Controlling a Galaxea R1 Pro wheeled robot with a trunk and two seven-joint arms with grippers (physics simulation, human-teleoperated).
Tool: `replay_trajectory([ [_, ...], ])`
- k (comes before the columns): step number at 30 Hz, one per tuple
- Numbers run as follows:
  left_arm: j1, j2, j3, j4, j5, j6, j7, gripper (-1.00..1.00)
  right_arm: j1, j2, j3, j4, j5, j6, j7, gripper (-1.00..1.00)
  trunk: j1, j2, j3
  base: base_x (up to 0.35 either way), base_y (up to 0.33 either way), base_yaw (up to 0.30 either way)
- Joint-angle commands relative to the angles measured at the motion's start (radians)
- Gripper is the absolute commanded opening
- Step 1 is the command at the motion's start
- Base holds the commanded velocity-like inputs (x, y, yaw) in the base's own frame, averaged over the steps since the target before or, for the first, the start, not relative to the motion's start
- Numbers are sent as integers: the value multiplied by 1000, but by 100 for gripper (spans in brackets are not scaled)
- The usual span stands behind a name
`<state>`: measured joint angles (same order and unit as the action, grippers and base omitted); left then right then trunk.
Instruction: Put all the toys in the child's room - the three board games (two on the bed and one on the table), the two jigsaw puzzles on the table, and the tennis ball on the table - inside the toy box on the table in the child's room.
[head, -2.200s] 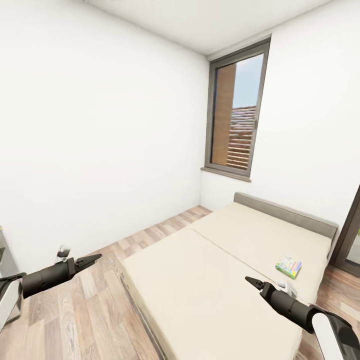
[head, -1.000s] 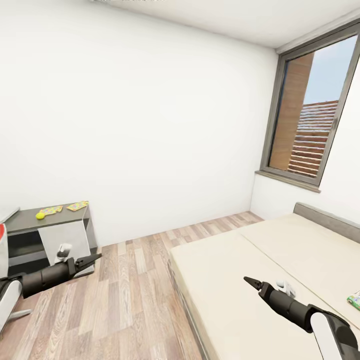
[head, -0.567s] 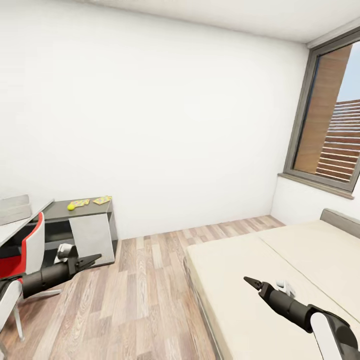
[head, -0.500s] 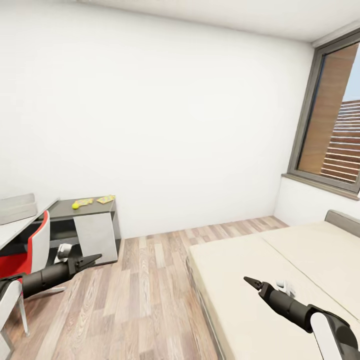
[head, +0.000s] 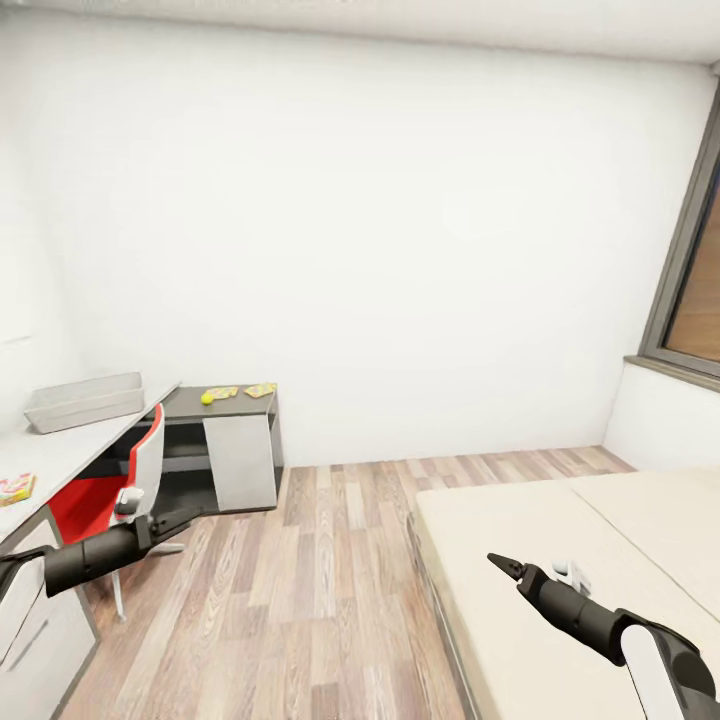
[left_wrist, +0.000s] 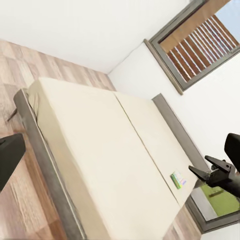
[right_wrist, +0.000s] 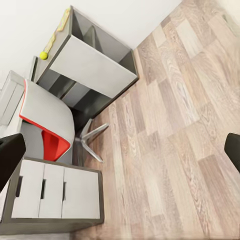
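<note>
Grey bench (head: 70, 450) is seen at the room's left side, well beyond the left fingers (head: 178, 519), which are held low over the plank floor (head: 320, 590) and are spread wide apart, holding nothing. On the bench, far ahead of those fingers, the toy box (head: 84, 401) is set by the wall. On the dark corner section past it, the ball (head: 207, 398) lies just beside two puzzles (head: 240, 391). A board game (head: 14, 488) rests on the bench's near end, with a red chair (head: 110, 485) tucked under the bench. The right fingers (head: 504, 567) are poised above the beige bed (head: 560, 560); whether they are parted cannot be told. In the left wrist view another board game (left_wrist: 177, 179) lies near the bed's far edge, close to the tips of the right fingers.
</note>
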<state>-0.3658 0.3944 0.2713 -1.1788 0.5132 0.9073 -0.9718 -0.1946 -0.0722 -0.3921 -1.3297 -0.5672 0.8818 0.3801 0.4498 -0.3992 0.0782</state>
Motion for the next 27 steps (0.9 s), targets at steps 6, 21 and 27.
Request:
replay_trajectory([
  [6, -1, 0, 0, 1, 1, 5, -2, 100, 0, 0, -2, 0, 4, 5, 7, 100, 0, -1, 0, -42, -15, 285],
  [21, -1, 0, 0, 1, 1, 4, -2, 100, 0, 0, -2, -1, 4, 5, 7, 100, 0, -1, -6, -4, -1, 60],
  [27, -1, 0, 0, 1, 1, 4, -2, 100, 0, 0, -3, -1, 4, 5, 7, 100, 0, -1, -14, -4, -33, 1],
])
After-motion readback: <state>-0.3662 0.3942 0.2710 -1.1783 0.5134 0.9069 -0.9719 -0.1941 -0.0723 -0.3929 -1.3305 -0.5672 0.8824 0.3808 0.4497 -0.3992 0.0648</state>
